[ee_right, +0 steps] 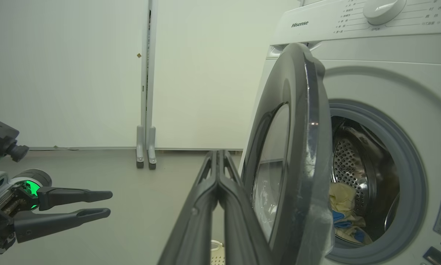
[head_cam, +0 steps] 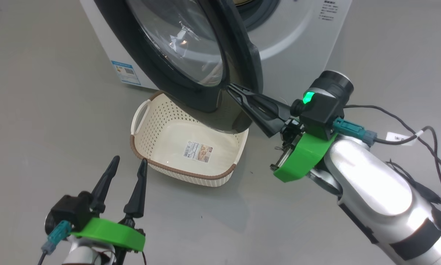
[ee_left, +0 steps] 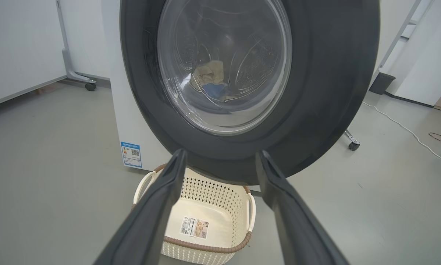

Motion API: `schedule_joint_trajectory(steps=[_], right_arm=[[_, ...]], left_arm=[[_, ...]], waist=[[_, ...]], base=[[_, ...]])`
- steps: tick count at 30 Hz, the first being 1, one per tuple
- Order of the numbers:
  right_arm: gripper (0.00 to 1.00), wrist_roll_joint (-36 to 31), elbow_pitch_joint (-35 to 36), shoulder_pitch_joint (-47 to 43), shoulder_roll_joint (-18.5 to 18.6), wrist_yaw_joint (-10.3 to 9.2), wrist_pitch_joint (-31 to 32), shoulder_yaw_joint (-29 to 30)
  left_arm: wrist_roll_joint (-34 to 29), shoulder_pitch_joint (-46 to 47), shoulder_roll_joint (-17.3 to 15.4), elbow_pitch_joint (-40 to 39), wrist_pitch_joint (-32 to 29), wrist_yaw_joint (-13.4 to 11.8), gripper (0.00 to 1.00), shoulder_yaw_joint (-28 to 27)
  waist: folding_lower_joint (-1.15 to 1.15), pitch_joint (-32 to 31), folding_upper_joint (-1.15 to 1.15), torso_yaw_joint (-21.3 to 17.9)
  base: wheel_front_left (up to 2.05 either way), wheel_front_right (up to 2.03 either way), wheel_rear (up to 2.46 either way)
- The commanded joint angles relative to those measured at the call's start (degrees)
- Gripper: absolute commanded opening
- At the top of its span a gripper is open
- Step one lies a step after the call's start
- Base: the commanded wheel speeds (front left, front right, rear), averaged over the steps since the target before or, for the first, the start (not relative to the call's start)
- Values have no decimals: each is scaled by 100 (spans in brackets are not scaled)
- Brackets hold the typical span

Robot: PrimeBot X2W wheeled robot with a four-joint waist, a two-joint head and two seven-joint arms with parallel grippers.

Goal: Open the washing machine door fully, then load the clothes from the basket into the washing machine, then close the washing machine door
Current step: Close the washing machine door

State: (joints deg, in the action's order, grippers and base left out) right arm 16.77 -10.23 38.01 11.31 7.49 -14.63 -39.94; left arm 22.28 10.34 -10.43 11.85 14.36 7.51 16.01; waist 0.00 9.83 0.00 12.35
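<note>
The white washing machine [ee_right: 374,73] stands on the grey floor [head_cam: 40,117] at the far side, a blue label [head_cam: 125,72] at its lower left corner. The washing machine door [head_cam: 242,55], black-rimmed with a bulging glass window, stands partly open, swung out from the front on its left side so that the drum mouth shows to the right of it. The cream basket [head_cam: 161,117] sits on the floor just in front of the machine, its far part under the door's lower edge and a sticker [head_cam: 198,151] showing on its bottom. The clothes [ee_right: 343,206], pale yellow with blue patches, lie low inside the drum. The right gripper [head_cam: 229,87] reaches in from the right, fingers pressed together with nothing between them, tips just in front of the door's outer face. The left gripper [head_cam: 129,159] hangs near and left of the basket, fingers spread, holding nothing.
</note>
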Motion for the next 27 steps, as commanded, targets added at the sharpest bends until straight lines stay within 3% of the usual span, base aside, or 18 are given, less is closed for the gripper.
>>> schedule_joint_trajectory(steps=[1,11,27], right_arm=[[0,78,90,155,-31,0,-37,-29],[0,504,-712,-107,-129,0,-37,-111],[0,450,-1425,80,-91,0,-37,183]], left_arm=[[30,234,-71,-137,63,-2,100,-195],[17,245,-14,-104,63,-2,100,-154],[-20,478,62,-165,63,-2,100,25]], waist=[[0,29,0,75],[0,96,0,269],[0,436,0,338]], base=[[0,0,0],[0,0,0],[0,0,0]])
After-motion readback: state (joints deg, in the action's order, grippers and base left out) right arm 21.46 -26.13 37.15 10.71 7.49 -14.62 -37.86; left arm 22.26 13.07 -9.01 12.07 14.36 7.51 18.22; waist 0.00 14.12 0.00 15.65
